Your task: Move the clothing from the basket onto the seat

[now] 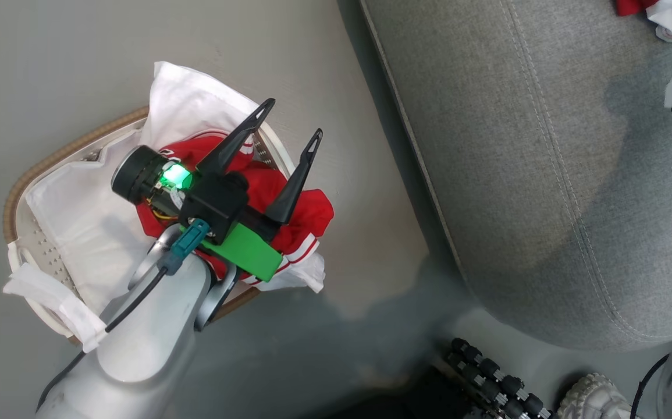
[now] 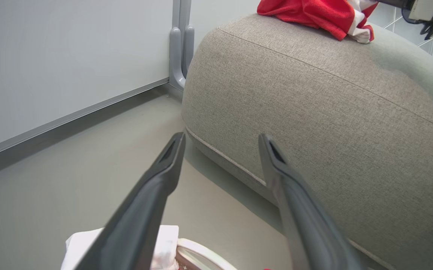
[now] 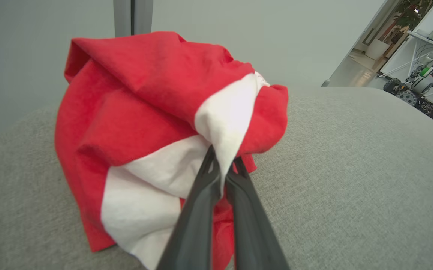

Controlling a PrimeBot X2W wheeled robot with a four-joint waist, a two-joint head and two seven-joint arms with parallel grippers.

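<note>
Nearest the robot, the basket (image 1: 50,160) is seen on the grey floor (image 1: 50,58) at the left, its white liner (image 1: 80,215) spilled over the brown rim. A red-and-white jersey (image 1: 306,212) is heaped at the basket's right end, with a striped hem draped over the rim toward the sofa. The left gripper (image 1: 293,117) is held over the basket, its two dark fingers spread wide and nothing caught between them. In the left wrist view the same gripper (image 2: 222,138) is pointed at the sofa's rounded side. To the right, near the basket with a strip of floor between, the large grey sofa (image 1: 516,145) is shown with its stitched seam line. Farther off, on the sofa's top, a second jersey (image 3: 134,112) is bunched into a red-and-white mound. The right gripper (image 3: 223,157) is closed tight on a white fold of it, the fingertips pinched together on the cloth. That second jersey (image 1: 661,14) is also glimpsed at the far right corner of the head view. Beyond the sofa, a pale wall (image 2: 51,56) is seen.
</note>
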